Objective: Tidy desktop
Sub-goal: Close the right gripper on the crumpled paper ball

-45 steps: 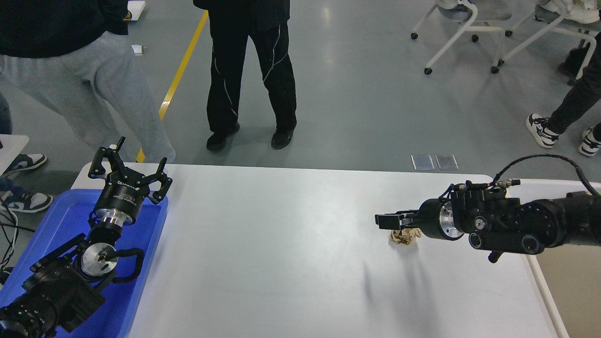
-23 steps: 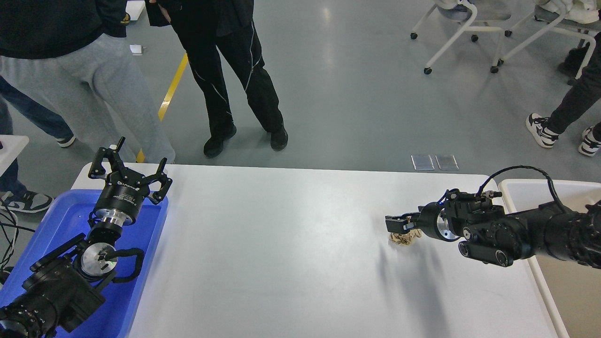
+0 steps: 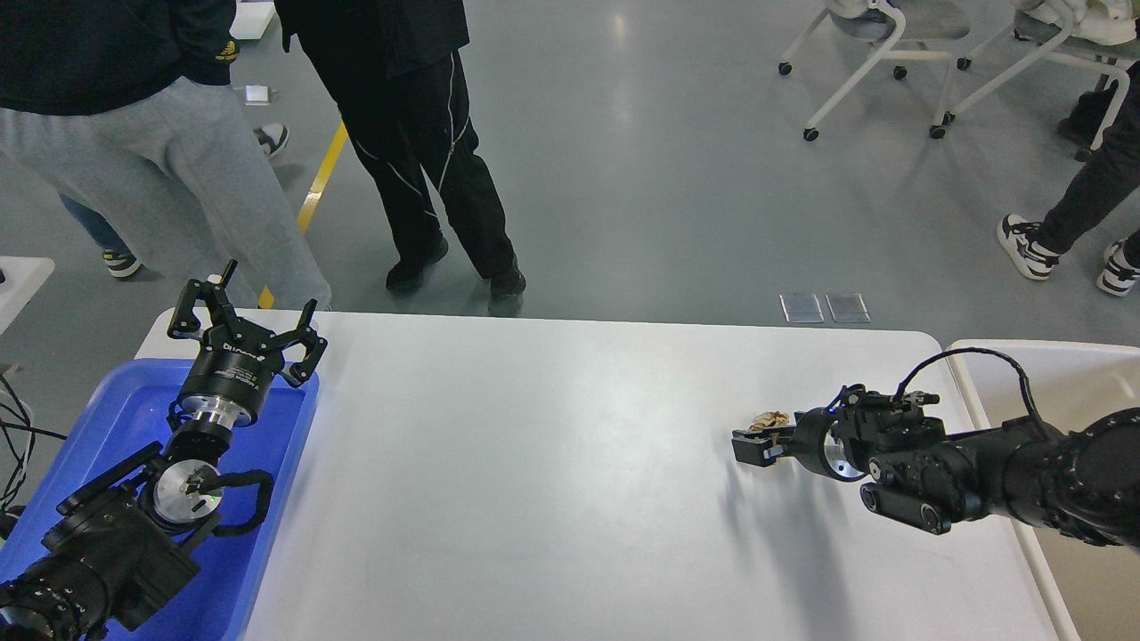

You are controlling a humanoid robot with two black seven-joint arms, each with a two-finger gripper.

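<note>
The desktop (image 3: 534, 463) is a wide white tabletop. A small crumpled brown paper (image 3: 769, 417) shows near its right end. My right gripper (image 3: 753, 447) comes in from the right, dark and nearly end-on. The paper sits right against the gripper's far upper side and is partly hidden by it. The fingers do not hold it; it rests on the table. My left gripper (image 3: 248, 319) is open and empty, pointing up over the far corner of the blue tray (image 3: 107, 418).
A white-rimmed beige bin (image 3: 1069, 374) stands at the table's right end, under my right arm. Two people (image 3: 419, 142) stand just beyond the far edge at the left. Rolling chairs (image 3: 891, 53) are at the back right.
My right arm has dropped lower and pulled in a little. The paper, which lay below the gripper's tips, now shows above them. The people have shifted left. My left arm has not moved.
</note>
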